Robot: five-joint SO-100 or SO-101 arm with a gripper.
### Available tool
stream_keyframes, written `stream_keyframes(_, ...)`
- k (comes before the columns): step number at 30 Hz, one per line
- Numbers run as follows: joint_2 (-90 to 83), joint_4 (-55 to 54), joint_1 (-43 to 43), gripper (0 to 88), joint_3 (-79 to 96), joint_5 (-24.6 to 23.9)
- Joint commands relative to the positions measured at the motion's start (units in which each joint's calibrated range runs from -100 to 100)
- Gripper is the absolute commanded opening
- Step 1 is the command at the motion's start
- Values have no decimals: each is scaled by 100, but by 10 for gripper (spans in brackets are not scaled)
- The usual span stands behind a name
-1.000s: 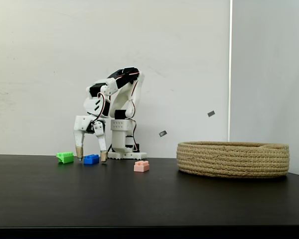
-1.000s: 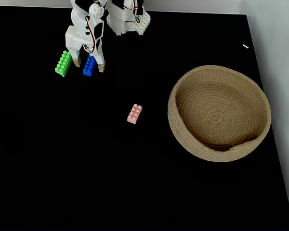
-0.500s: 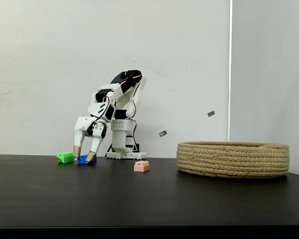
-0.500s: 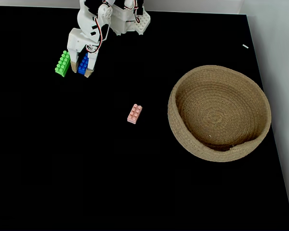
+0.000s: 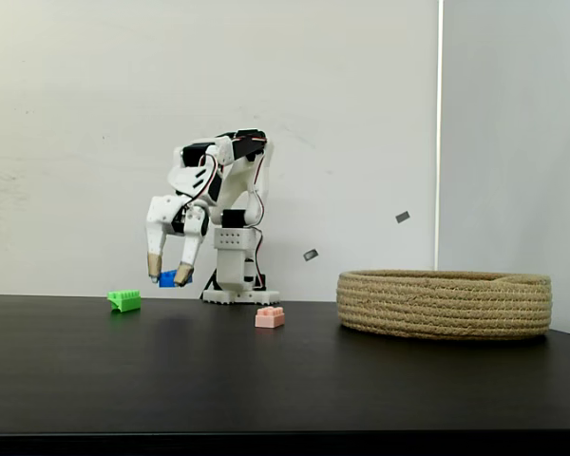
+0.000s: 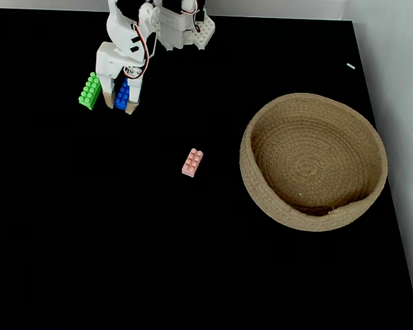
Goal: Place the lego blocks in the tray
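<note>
My white gripper (image 5: 168,278) (image 6: 120,105) is shut on the blue lego block (image 5: 167,278) (image 6: 122,95) and holds it a little above the black table at the far left. The green lego block (image 5: 124,300) (image 6: 90,90) lies on the table just left of the gripper. The pale pink lego block (image 5: 270,317) (image 6: 192,163) lies between the arm and the tray. The tray (image 5: 445,303) (image 6: 313,161), a wide shallow basket of coiled tan rope, stands at the right with nothing inside it.
The arm's white base (image 5: 239,295) (image 6: 186,31) stands at the back edge of the table. A white wall rises behind it. The table's right edge (image 6: 392,199) runs close past the tray.
The gripper closed on the blue block and lifted it off the table. The green and pink blocks and the tray have not moved.
</note>
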Motion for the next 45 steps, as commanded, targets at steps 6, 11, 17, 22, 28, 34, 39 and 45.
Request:
stream_keyframes(6,-102,930,-1074,0,-2424,-498)
stream_keyframes(11,397,863,-1948,0,-3437,-845)
stream_keyframes(17,1231,563,-3177,0,-4595,-1099)
stream_keyframes(22,1962,238,-4067,0,-5352,-1284)
stream_keyframes(28,2624,38,-4809,0,-5881,-1538)
stream_keyframes(34,3028,-453,-5106,166,-5881,-1553)
stream_keyframes(39,3097,-570,-5122,320,-5826,-1524)
stream_keyframes(45,2813,-570,-4891,333,-5407,-1485)
